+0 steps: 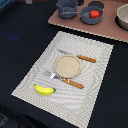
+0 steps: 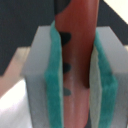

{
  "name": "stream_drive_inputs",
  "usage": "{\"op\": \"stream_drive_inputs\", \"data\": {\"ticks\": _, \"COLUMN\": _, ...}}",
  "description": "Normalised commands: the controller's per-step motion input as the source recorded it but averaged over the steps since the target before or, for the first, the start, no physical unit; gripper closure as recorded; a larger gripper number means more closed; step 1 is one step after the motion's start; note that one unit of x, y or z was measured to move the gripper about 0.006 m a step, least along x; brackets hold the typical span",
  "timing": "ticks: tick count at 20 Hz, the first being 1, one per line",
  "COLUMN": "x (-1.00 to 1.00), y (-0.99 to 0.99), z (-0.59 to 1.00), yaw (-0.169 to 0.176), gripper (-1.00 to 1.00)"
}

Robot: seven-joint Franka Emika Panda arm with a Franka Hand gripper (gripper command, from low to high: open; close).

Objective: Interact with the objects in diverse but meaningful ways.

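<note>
Tool (image 2: 75,75) is clamped on a reddish-brown rod (image 2: 77,55), maybe a utensil handle, long axis running along the pads (image 2: 54,80). Exterior view doesn't show it; banana (image 1: 44,90) sits lower left on the placemat.

Saw a pale striped placemat (image 1: 95,60) spread at the centre of the exterior view, turned askew so that its corners pointed to about 12, 2, 5 and 8 o'clock. Found it lying flat on a black table (image 1: 20,40), with dark surface showing around every edge of it. Noted a pinkish-tan board (image 1: 107,30) from 12 to 2 o'clock, resting on the same table, cut off by the frame. Made out a narrow strip of black between the board's near edge and the placemat's far edge, so apart, not touching.
</note>
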Motion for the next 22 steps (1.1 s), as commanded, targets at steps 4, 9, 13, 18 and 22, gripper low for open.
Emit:
{"op": "stream_drive_inputs", "data": {"ticks": 4, "x": 0.38, "y": 0.95, "z": 0.19, "yaw": 0.0, "gripper": 1.0}}
{"op": "stream_drive_inputs", "data": {"ticks": 9, "x": 0.29, "y": 0.99, "z": 0.16, "yaw": 0.0, "gripper": 1.0}}
{"op": "stream_drive_inputs", "data": {"ticks": 13, "x": 0.27, "y": 0.98, "z": 0.11, "yaw": 0.0, "gripper": 1.0}}
{"op": "stream_drive_inputs", "data": {"ticks": 18, "x": 0.25, "y": 0.89, "z": 0.01, "yaw": 0.0, "gripper": 1.0}}
{"op": "stream_drive_inputs", "data": {"ticks": 22, "x": 0.29, "y": 0.58, "z": -0.1, "yaw": -0.004, "gripper": 1.0}}
